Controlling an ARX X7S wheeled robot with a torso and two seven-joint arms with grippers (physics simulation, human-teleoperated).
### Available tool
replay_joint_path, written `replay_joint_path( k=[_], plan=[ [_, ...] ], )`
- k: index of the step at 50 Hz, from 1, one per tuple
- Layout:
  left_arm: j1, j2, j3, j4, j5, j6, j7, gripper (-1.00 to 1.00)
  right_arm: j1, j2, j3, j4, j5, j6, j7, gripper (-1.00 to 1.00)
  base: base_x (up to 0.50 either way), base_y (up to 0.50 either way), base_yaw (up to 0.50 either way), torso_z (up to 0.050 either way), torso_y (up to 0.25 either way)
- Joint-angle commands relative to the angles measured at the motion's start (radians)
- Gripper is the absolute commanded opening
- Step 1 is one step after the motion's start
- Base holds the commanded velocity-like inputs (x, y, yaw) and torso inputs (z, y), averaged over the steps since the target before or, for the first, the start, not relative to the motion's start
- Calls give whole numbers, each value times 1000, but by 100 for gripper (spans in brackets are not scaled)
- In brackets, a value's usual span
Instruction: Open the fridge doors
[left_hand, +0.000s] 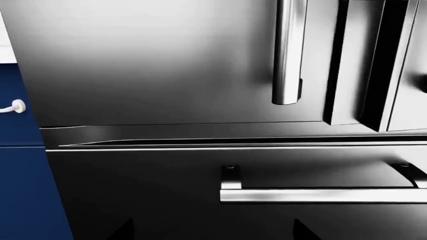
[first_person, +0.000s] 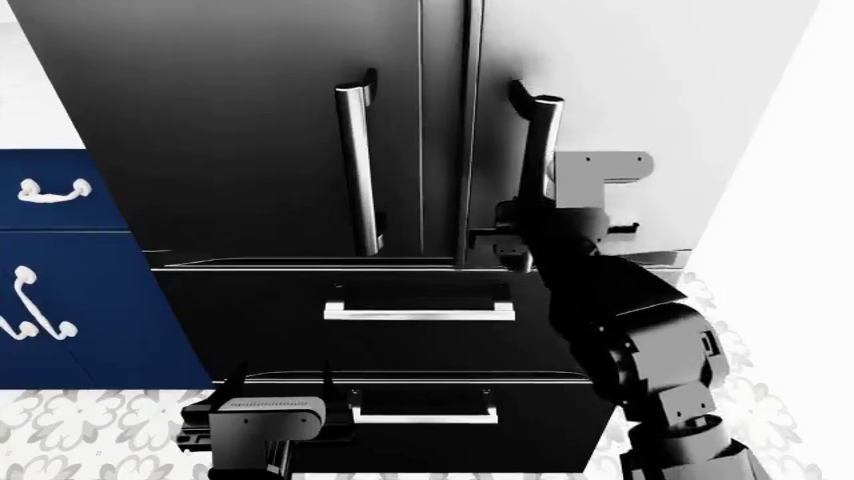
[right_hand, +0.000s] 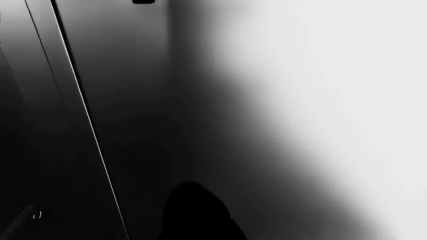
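Note:
The fridge doors are two tall shiny metallic panels. The left door (first_person: 240, 120) (left_hand: 147, 60) stands closed, with its silver bar handle (first_person: 354, 170) (left_hand: 288, 55). The right door (first_person: 641, 80) (left_hand: 408, 75) looks slightly ajar, its edge standing out from the left door's. My right gripper (first_person: 491, 240) is at the lower end of the right door's handle (first_person: 538, 140). In the right wrist view it shows only as one dark shape (right_hand: 203, 215) close to the panel, jaws together. My left gripper (first_person: 280, 378) (left_hand: 212, 232) hangs low and open before the drawers, holding nothing.
Two wide black drawers lie under the doors, the upper with its horizontal handle (first_person: 420, 313) (left_hand: 320, 195), the lower with its own (first_person: 427, 415). Navy cabinets (first_person: 80, 300) (left_hand: 27, 190) with white curved handles (first_person: 54, 190) stand to the left. The floor (first_person: 80, 430) is patterned.

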Motion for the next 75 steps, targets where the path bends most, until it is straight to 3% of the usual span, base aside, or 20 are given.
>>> replay_joint_path(
  k=[1,25,47,48,60,75],
  plan=[
    [-1,-3,5,-1,-3,2,-5,100,-109,50,54,-238,-29,44,23,-100,0,0,0,0,10],
    [-1,-10,14,1,-7,2,-18,100,-362,129,213,-576,73,-24,42,-100,-1,0,-1,1,3],
    [-2,-17,23,3,-11,2,-28,100,-624,135,394,-845,120,-166,94,-100,-2,0,0,1,5],
    [-2,-17,23,3,-11,2,-29,100,-639,136,394,-863,109,-178,98,100,0,0,0,0,11],
    [-2,-21,29,1,-13,4,-34,100,-772,102,486,-1056,78,-300,164,100,0,0,0,0,0],
    [-4,-25,36,1,-18,5,-40,100,-792,145,523,-1202,122,-270,220,100,0,0,0,0,0]
  ],
)
